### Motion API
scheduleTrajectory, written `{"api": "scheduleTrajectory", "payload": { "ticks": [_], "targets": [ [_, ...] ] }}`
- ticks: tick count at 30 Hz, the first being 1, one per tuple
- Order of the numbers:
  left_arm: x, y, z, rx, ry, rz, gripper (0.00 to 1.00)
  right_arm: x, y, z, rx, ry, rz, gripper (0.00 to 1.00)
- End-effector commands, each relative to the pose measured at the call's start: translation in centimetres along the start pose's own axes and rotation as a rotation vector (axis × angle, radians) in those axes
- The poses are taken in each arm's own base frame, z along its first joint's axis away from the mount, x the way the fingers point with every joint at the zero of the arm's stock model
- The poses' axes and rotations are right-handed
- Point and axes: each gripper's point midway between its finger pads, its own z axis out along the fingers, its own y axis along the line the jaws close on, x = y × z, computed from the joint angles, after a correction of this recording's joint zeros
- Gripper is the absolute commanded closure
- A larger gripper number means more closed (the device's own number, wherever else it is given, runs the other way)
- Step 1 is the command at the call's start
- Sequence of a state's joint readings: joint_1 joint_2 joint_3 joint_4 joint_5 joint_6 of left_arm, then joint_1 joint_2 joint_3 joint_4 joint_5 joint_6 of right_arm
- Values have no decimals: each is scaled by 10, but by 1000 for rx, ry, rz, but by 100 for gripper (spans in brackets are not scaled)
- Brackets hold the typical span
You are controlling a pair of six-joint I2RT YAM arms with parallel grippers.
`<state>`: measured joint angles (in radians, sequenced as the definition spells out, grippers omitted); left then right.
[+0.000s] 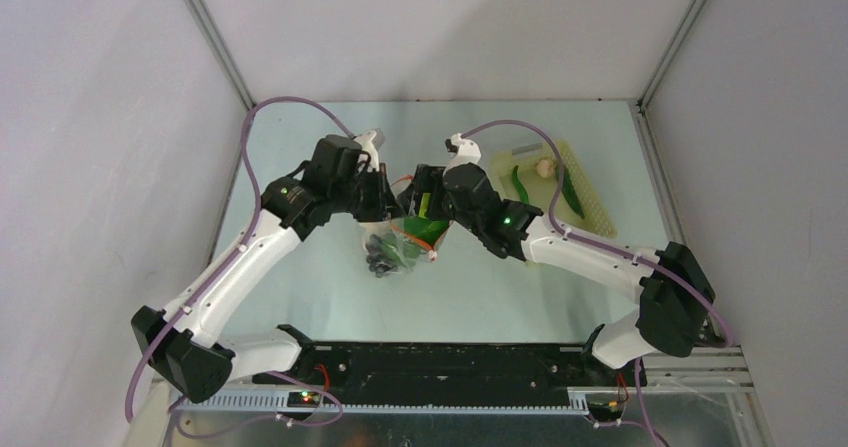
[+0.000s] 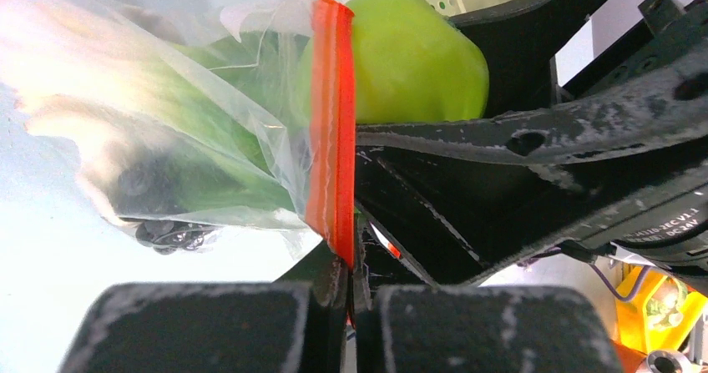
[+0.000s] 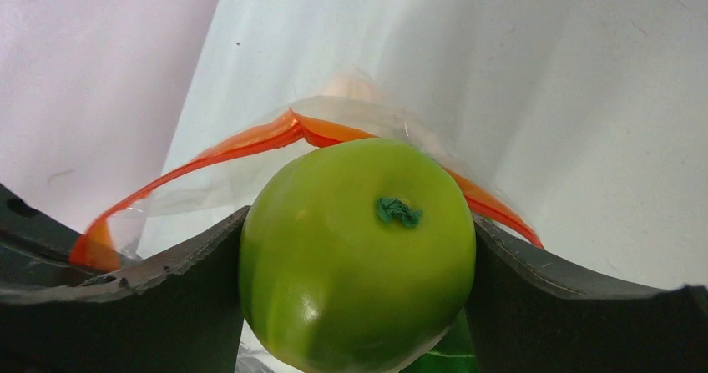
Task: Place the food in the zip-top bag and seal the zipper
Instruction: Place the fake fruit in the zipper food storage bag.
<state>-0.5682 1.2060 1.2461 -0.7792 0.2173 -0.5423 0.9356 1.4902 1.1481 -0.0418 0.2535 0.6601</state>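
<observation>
The clear zip-top bag [image 1: 392, 249] hangs at mid-table with dark grapes [image 2: 167, 233] and leafy bok choy [image 2: 221, 148] inside. My left gripper [image 2: 351, 283] is shut on the orange-red zipper [image 2: 332, 114] strip at the bag's mouth and holds it up. My right gripper [image 3: 359, 219] is shut on the green apple [image 3: 355, 256], one finger on each side. The apple sits right at the open mouth, with the zipper strip [image 3: 209, 152] curving behind it. In the left wrist view the apple [image 2: 409, 56] presses against the strip. From above, both grippers [image 1: 388, 199] [image 1: 420, 207] meet over the bag.
A pale yellow perforated basket [image 1: 592, 212] lies at the right back of the table with two long green peppers [image 1: 571, 193] and a white mushroom [image 1: 545, 167] in it. Grey walls enclose the table on three sides.
</observation>
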Motion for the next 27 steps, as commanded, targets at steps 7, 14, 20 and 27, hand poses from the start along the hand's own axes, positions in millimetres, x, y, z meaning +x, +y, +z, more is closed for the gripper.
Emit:
{"api": "scheduleTrajectory", "payload": {
  "ticks": [7, 14, 20, 27],
  "targets": [
    [-27, -17, -18, 136, -109, -59, 99, 19, 32, -25, -48, 52, -123, 41],
    [-29, -22, -25, 168, -124, -49, 99, 15, 43, -19, -85, 10, -160, 38],
    [-29, -25, -27, 183, -127, -36, 99, -8, 30, -4, -26, -56, -96, 32],
    [-28, -27, -27, 199, -118, -31, 99, -2, 25, 14, -33, 19, -16, 20]
  ]
}}
